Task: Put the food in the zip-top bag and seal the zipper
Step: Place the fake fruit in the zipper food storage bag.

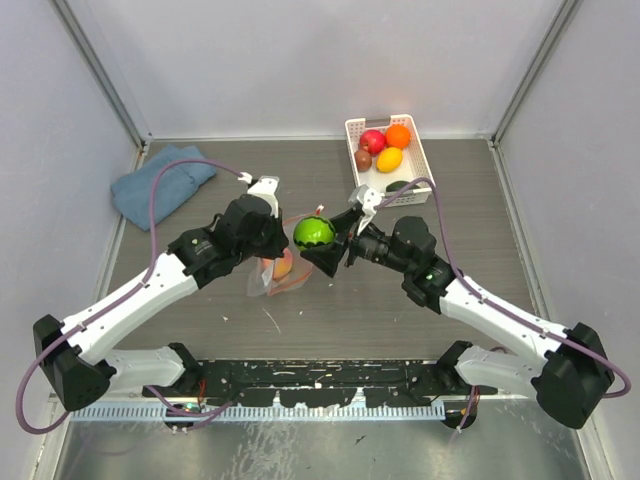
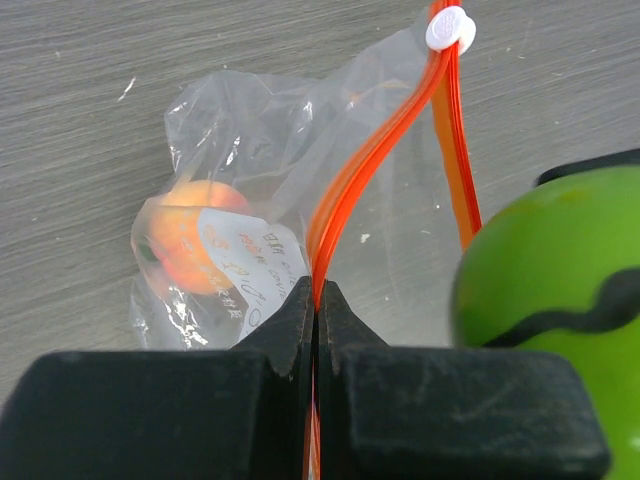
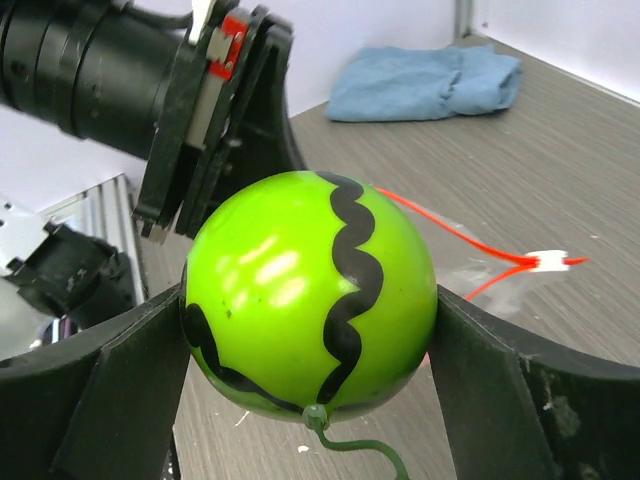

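Observation:
My right gripper [image 1: 316,240] [image 3: 310,330] is wide open around the glossy green fruit [image 1: 313,233] [image 3: 308,305], which has black wavy stripes, and holds it above the table beside the bag's mouth. My left gripper [image 1: 275,240] [image 2: 317,295] is shut on the red-orange zipper [image 2: 350,190] of the clear zip-top bag [image 1: 275,275] [image 2: 280,160], holding the mouth up. The white slider [image 2: 448,28] sits at the far end of the zipper. The pink-orange peach [image 2: 185,240] lies inside the bag behind the white label [image 2: 250,265]. The green fruit also shows in the left wrist view [image 2: 550,300].
A white lattice basket [image 1: 419,160] at the back right holds the red [image 1: 373,140], orange [image 1: 398,135], yellow [image 1: 389,159] and small brown [image 1: 363,159] fruits. A blue folded cloth [image 1: 160,183] [image 3: 425,82] lies at the back left. Grey walls enclose the table.

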Robot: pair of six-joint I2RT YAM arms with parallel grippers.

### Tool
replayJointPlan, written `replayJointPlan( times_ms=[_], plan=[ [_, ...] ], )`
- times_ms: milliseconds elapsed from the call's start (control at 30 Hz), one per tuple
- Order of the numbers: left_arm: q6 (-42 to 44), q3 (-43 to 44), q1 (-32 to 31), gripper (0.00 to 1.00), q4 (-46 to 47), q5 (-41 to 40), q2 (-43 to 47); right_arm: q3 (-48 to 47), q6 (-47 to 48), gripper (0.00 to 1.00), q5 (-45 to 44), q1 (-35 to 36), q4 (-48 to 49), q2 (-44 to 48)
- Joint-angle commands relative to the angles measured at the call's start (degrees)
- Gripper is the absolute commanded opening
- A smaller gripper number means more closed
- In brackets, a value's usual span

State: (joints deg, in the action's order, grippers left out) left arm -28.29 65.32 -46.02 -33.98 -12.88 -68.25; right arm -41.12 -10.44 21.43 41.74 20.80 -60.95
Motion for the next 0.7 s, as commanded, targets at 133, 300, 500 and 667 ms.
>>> replayJointPlan(
  times_ms=[133, 300, 500, 667],
  plan=[
    [-2.9, 0.4, 0.2, 0.00, 4.3, 4.9, 2.0, 3.4, -1.6, 0.51, 8.0, 0.7, 18.1, -3.9],
    [-3.7, 0.1, 0.3, 0.00, 4.6, 6.4, 2.3, 4.0, 1.4, 0.51, 5.0, 0.7, 15.7, -6.1],
    [-3.8, -0.8, 0.3, 0.00, 4.8, 7.2, 5.0, 6.1, 4.6, 0.51, 0.2, 0.7, 12.4, -7.5],
    [-4.7, -1.8, 0.2, 0.00, 5.7, 8.3, 5.6, 6.6, 4.3, 0.52, -0.5, 0.7, 13.7, -8.7]
  ],
)
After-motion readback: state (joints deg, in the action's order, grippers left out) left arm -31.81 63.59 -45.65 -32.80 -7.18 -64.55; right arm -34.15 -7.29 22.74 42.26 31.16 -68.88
